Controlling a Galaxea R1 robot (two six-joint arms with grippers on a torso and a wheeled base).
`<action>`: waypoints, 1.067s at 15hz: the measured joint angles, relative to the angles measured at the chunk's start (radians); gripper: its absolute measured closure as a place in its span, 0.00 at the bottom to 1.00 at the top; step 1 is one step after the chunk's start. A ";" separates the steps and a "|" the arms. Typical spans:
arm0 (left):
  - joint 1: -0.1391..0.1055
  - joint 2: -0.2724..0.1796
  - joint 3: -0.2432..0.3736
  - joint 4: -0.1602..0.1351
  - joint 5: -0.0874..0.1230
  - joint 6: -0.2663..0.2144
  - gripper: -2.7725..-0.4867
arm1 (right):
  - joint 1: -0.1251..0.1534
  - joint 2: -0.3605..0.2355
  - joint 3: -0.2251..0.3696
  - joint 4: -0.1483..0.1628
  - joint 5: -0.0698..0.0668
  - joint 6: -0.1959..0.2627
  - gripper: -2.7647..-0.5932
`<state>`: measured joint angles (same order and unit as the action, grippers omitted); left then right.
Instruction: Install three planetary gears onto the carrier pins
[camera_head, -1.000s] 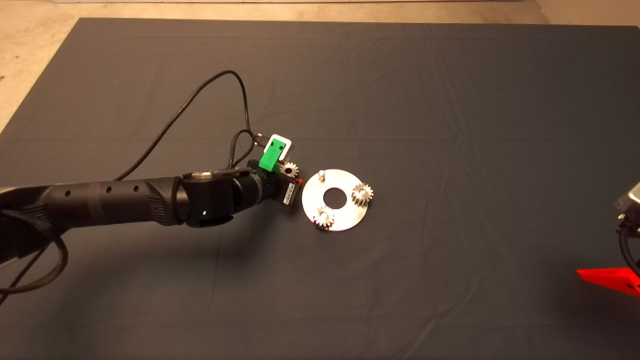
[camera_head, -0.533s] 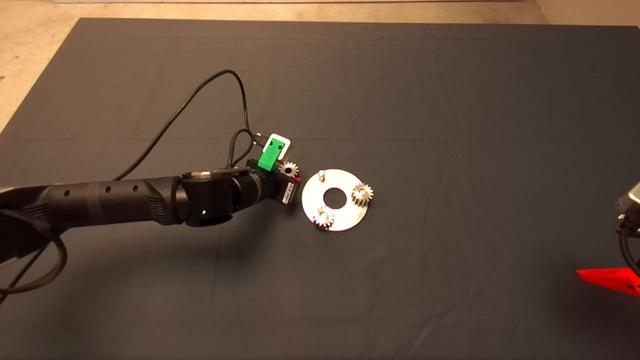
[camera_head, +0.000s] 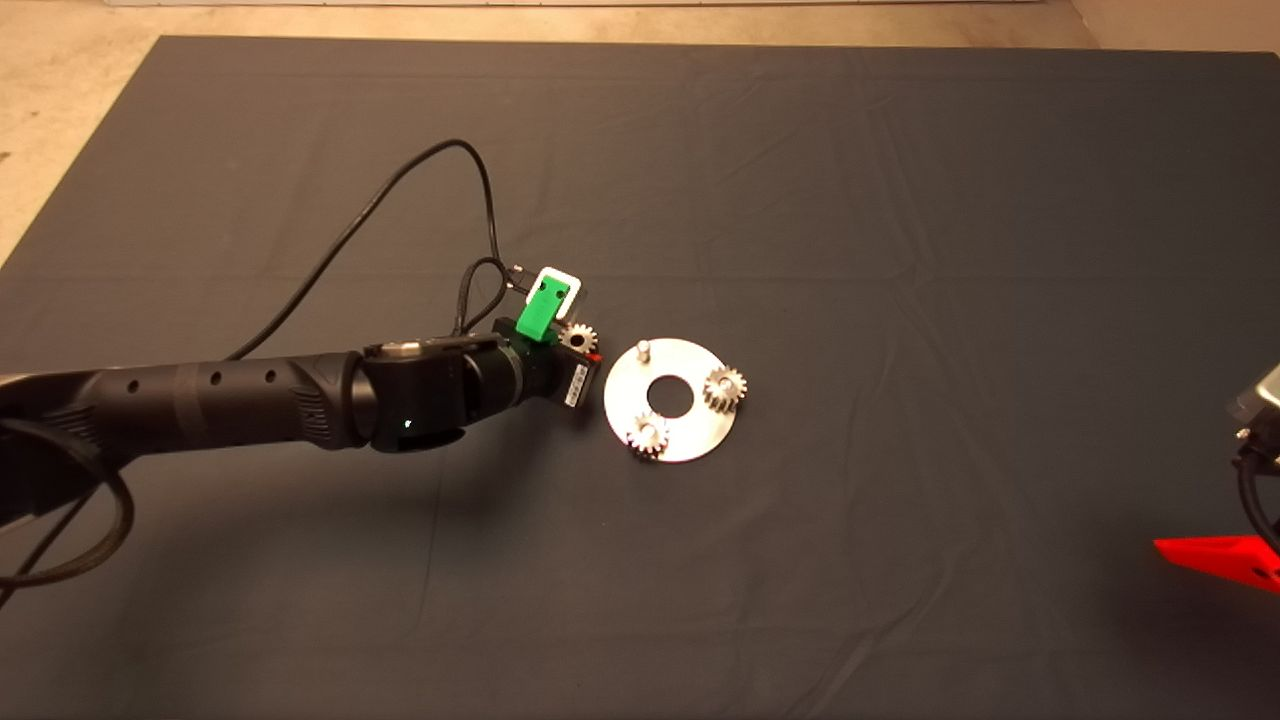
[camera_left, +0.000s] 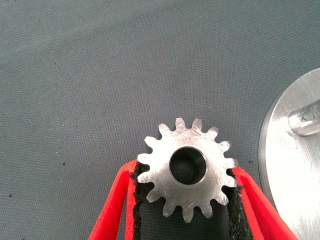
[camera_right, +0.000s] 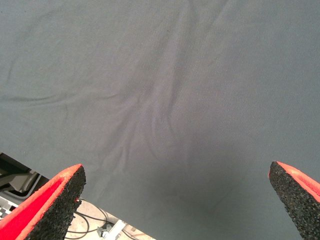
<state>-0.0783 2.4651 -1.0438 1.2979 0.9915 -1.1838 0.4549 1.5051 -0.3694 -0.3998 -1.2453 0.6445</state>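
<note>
Head view: we see the left arm reaching in over the mat (camera_head: 900, 200) from the table's left edge, with the left claw (camera_head: 580, 348) near the middle of the table, just beside the left rim of the disc (camera_head: 695, 440). A third gear (camera_head: 578, 338) shows at the claw's tip, off the disc. Two planetary gears sit on carrier pins: one on the disc's right side (camera_head: 724, 387), one on its near side (camera_head: 647, 434). We note one bare pin (camera_head: 644, 349) standing upright on the disc's far-left part. The right claw (camera_head: 1225, 562) waits at the table's right edge, toward the near corner.

Left wrist view: we record the left claw (camera_left: 185, 192) closed onto the third gear (camera_left: 187, 167), one black pad (camera_left: 134, 200) against the teeth on each side; the bore is open and faces the camera. The disc's rim (camera_left: 285, 165) and the bare pin (camera_left: 306, 119) lie close beside the gear, not touching it.

Right wrist view: we see the right claw (camera_right: 177, 192) spread wide over bare mat (camera_right: 160, 90), holding nothing. Cables on the floor show past the mat's edge.
</note>
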 joint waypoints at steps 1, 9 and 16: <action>0.000 0.000 0.000 0.000 0.000 0.000 0.84 | 0.000 0.000 0.000 0.000 0.000 0.000 0.01; -0.015 -0.002 0.019 -0.014 0.037 0.011 0.92 | 0.000 0.000 0.000 0.000 0.000 0.000 0.01; -0.077 -0.007 0.142 -0.019 0.132 0.013 0.95 | 0.000 0.000 0.000 0.000 0.000 0.000 0.01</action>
<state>-0.1555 2.4579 -0.9017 1.2787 1.1236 -1.1713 0.4549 1.5051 -0.3689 -0.3998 -1.2454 0.6446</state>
